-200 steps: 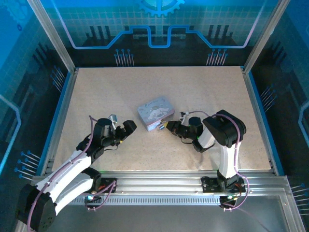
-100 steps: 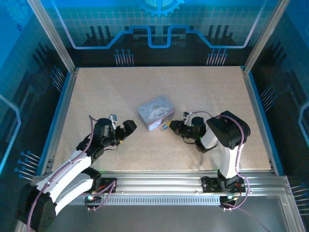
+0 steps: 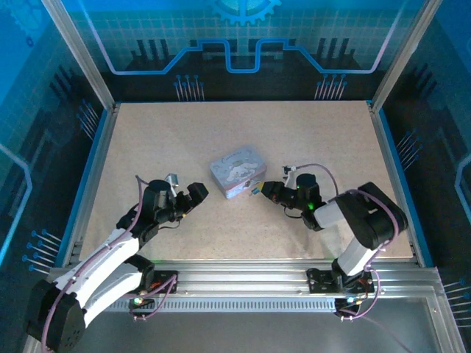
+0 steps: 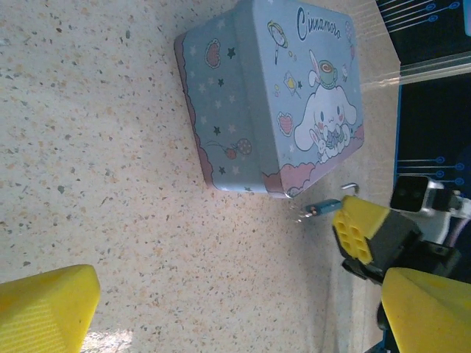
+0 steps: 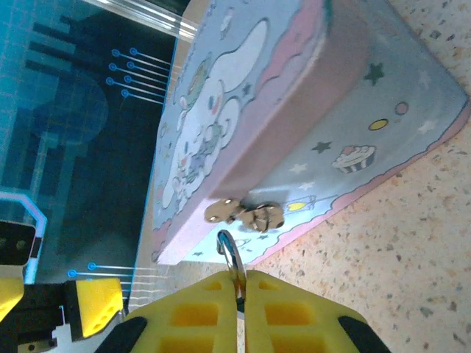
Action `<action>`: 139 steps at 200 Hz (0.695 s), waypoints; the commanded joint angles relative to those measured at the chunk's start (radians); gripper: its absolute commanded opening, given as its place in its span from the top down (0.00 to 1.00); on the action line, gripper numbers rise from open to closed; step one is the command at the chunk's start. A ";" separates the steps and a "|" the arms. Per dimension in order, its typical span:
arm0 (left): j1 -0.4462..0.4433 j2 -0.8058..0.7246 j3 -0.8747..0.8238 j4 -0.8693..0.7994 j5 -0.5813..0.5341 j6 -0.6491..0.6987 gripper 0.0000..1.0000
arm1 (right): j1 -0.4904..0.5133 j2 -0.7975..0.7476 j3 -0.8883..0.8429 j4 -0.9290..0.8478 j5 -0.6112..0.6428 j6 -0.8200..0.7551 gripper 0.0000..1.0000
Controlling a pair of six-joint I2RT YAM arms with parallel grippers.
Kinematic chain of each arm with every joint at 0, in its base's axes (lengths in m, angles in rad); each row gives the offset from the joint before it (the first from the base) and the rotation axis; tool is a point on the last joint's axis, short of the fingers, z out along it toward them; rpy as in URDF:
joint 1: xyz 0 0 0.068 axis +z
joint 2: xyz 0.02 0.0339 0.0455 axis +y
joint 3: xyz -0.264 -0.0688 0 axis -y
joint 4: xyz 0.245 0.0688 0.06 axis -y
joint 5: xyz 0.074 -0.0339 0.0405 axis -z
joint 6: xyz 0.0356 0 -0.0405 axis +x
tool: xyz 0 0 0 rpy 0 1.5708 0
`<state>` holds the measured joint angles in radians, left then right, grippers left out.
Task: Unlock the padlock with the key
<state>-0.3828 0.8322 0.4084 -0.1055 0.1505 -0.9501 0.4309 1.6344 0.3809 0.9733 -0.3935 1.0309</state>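
Observation:
My right gripper (image 3: pixel 263 191) is shut on the padlock, just right of the tin's front corner. In the right wrist view only its thin shiny shackle (image 5: pixel 231 254) pokes out from between the yellow pads (image 5: pixel 239 294), hooked and free, a short gap from the tin's bare hasp (image 5: pixel 246 215). In the left wrist view the hook (image 4: pixel 352 188) rises above that gripper's fingertip (image 4: pixel 360 232). A tiny blue piece with a shiny metal end (image 4: pixel 321 209), apparently the key, juts beside it; whether it sits in the lock I cannot tell. My left gripper (image 3: pixel 193 198) stands open, left of the tin.
The lavender cartoon tin (image 3: pixel 237 170) lies mid-table with its lid down. Speckled tabletop (image 3: pixel 309 132) spreads around it, fenced by a blue rim (image 3: pixel 94 165) and metal posts. Bare surface lies between my left fingers (image 4: pixel 44 312).
My right gripper has stayed close to the tin's front corner, still shut, and its elbow swung out to the right. The left arm has stayed put.

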 commanded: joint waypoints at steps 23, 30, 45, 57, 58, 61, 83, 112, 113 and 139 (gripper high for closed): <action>-0.007 0.001 0.016 -0.040 -0.045 0.064 0.01 | 0.007 -0.279 0.050 -0.516 0.005 -0.292 0.90; -0.005 0.004 0.020 -0.044 -0.050 0.071 0.01 | 0.014 -0.324 0.060 -0.598 0.012 -0.336 0.90; -0.004 0.017 0.031 -0.052 -0.058 0.089 0.01 | 0.026 -0.425 0.065 -0.742 0.028 -0.397 0.90; -0.002 0.028 0.041 -0.053 -0.061 0.103 0.01 | 0.032 -0.491 0.063 -0.820 0.028 -0.424 0.90; -0.002 0.030 0.043 -0.053 -0.061 0.103 0.01 | 0.032 -0.498 0.062 -0.825 0.028 -0.426 0.90; 0.000 0.032 0.045 -0.053 -0.061 0.106 0.01 | 0.034 -0.512 0.062 -0.843 0.029 -0.431 0.90; -0.001 0.053 0.065 -0.053 -0.066 0.128 0.01 | 0.047 -0.610 0.057 -0.960 0.034 -0.460 0.90; 0.000 0.077 0.085 -0.048 -0.069 0.149 0.01 | 0.061 -0.713 0.041 -1.087 0.049 -0.482 0.89; 0.000 0.077 0.085 -0.048 -0.068 0.150 0.01 | 0.061 -0.716 0.040 -1.091 0.049 -0.482 0.89; 0.001 0.098 0.092 -0.026 -0.067 0.157 0.01 | 0.064 -0.771 0.018 -1.159 0.039 -0.488 0.89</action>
<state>-0.3824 0.9131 0.4675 -0.1440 0.0998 -0.8307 0.4797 0.9092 0.4225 -0.0441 -0.3542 0.5785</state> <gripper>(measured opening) 0.989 0.111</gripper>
